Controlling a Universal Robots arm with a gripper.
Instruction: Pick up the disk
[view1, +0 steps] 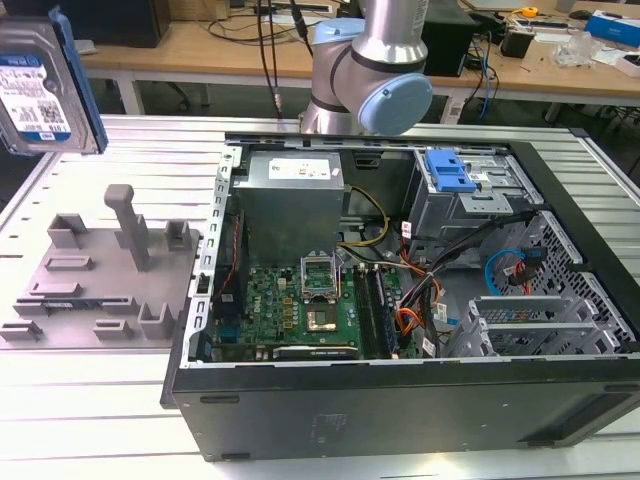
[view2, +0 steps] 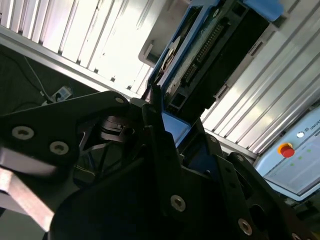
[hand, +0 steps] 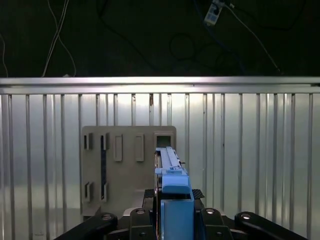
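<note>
- Exterior view: disk (view1: 45, 85) up in the air at the view's upper left, label facing the camera, blue side rail along its edge, well clear of the slatted table (view1: 90, 400). Grey fixture plate (view1: 100, 270) with its upright pegs lying below it on the table. Open computer case (view1: 400, 300) well apart to the view's right, with the grey power supply (view1: 290, 200) and the blue bracket (view1: 447, 170) inside. Arm (view1: 365, 70) standing behind the case.
- Second wrist view: gripper (view2: 165, 130) clamped on the disk (view2: 210, 55), black fingers (view2: 155, 107) pressing the blue rail near one end, circuit-board side and connector row showing. Red stop button (view2: 285, 150) on a panel far off to one side.
- First wrist view: disk (hand: 170, 167) seen edge-on, running straight out from the gripper (hand: 172, 210), table slats (hand: 250, 150) and fixture plate (hand: 127, 165) beneath.
- Judgement: pick looks done, disk lifted free. Worth keeping the grip firm and even on the rails, since the hold sits near one end and the long free length could lever or slip; worth holding the disk level and steady, clear of the fixture pegs.
</note>
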